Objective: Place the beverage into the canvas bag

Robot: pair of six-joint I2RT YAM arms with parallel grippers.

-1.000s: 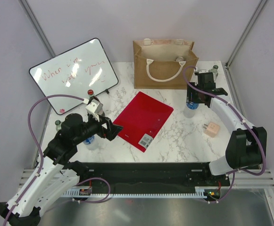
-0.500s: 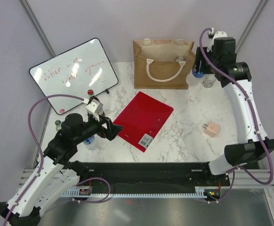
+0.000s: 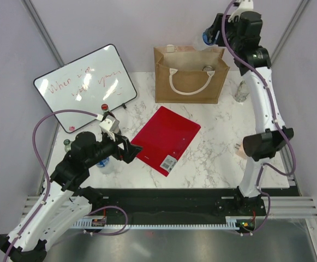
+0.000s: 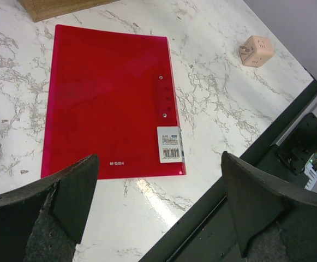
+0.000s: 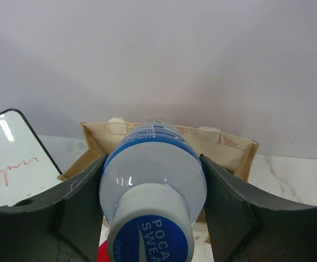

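Note:
The beverage is a clear Pocari Sweat bottle (image 5: pixel 153 174) with a blue label and a white and blue cap. My right gripper (image 5: pixel 153 164) is shut on its body, cap toward the camera. In the top view the right gripper (image 3: pixel 219 33) holds the bottle (image 3: pixel 208 37) high, above the back right corner of the canvas bag (image 3: pixel 190 76). The tan bag stands open at the back of the table, and its rim (image 5: pixel 226 143) shows behind the bottle. My left gripper (image 3: pixel 132 152) is open and empty, high above the table by the left corner of a red folder; the left wrist view shows the gripper (image 4: pixel 158 161) too.
A red folder (image 3: pixel 166 139) lies mid-table. A whiteboard (image 3: pixel 84 84) leans at the back left. A pink cube adapter (image 4: pixel 256 51) sits at the right. A glass bottle (image 3: pixel 241 90) stands right of the bag. A round object (image 3: pixel 207 68) lies inside the bag. Bottles (image 3: pixel 106 164) stand by the left arm.
My right arm has lifted the bottle from the table at the right and carried it up and back to above the bag. The left arm has not moved.

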